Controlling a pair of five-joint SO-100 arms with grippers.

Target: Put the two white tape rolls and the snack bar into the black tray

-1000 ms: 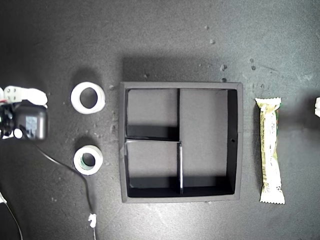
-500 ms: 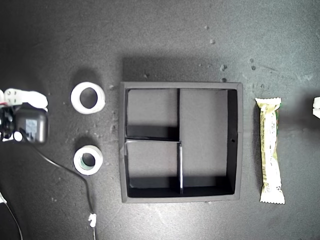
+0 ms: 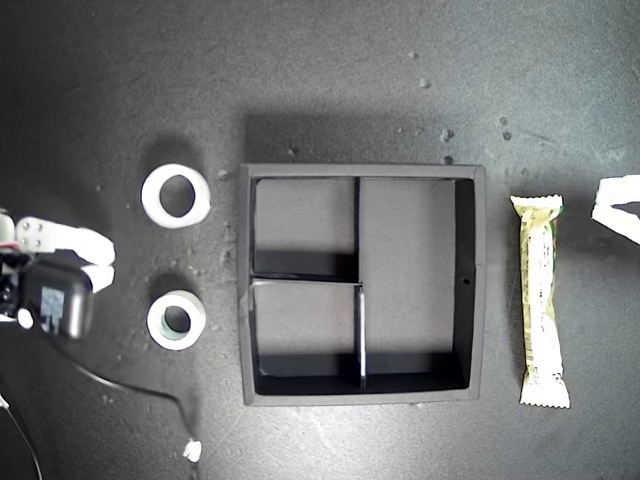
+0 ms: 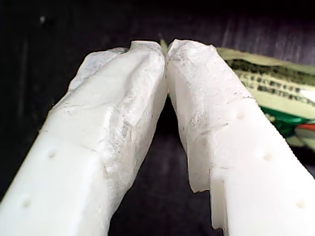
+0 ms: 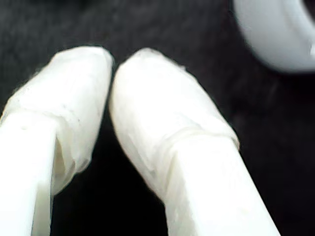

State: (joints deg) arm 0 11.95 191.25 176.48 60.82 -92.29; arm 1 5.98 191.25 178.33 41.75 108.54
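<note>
While the black tray (image 3: 362, 285) sits with all three compartments bare, the snack bar (image 3: 540, 300) lies on the dark tabletop (image 3: 330, 70) just beside its wall at the exterior view's right. Both white tape rolls, the plain roll (image 3: 176, 195) and the green-cored roll (image 3: 177, 320), rest at the exterior view's left. Near the bar, my first gripper (image 4: 166, 49) is pinched closed on nothing; near the rolls, my second gripper (image 5: 112, 66) is likewise closed and empty.

The square black tray (image 3: 362, 283), three compartments bare, is flanked in the exterior view by two white tape rolls (image 3: 176, 195) (image 3: 177, 319) lying flat at its left and the cream-wrapped snack bar (image 3: 540, 300) laid lengthwise along its right wall.
</note>
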